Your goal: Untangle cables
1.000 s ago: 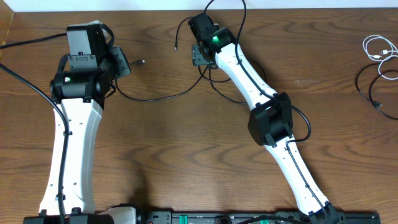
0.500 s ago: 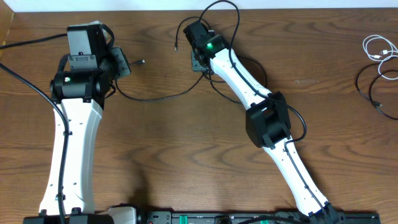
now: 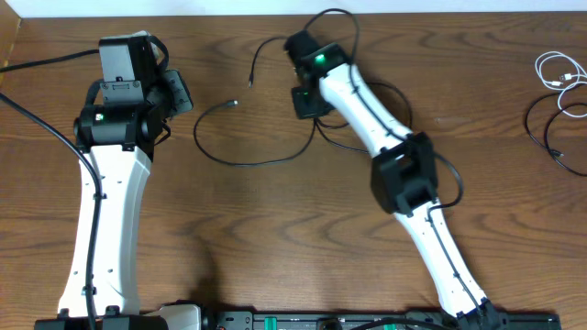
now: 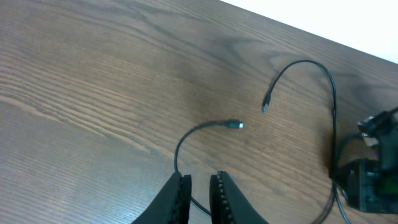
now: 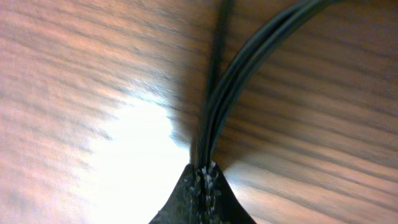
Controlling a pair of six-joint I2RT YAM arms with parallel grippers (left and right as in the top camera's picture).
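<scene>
Overhead: black cable point(image 3: 246, 163) lies mid-table point(image 3: 275, 238) in a loose U. One plug end point(image 3: 235, 104) sits near the left gripper point(image 3: 181, 92) but apart from it. The line dips, sweeps right and climbs to the right gripper point(image 3: 305, 99), where it's pinched. The other plug end point(image 3: 251, 83) lies just left of that gripper, w/ more slack looping up toward the far edge. White cable point(image 3: 555, 71) is coiled at the far right edge, well apart from both arms, w/ a second black cord point(image 3: 548, 128) just below it. Left wrist: fingers point(image 4: 179, 194) stand only a narrow slit apart, nothing clamped. The cable curves off from beside the left finger to its plug, and part of it is hidden behind that finger, so can't tell if they touch. Right wrist: jaws closed tight on the black cable — prob. two strands side by side, though the pic is too blurred to count — running up and right from the tips over the wood.
</scene>
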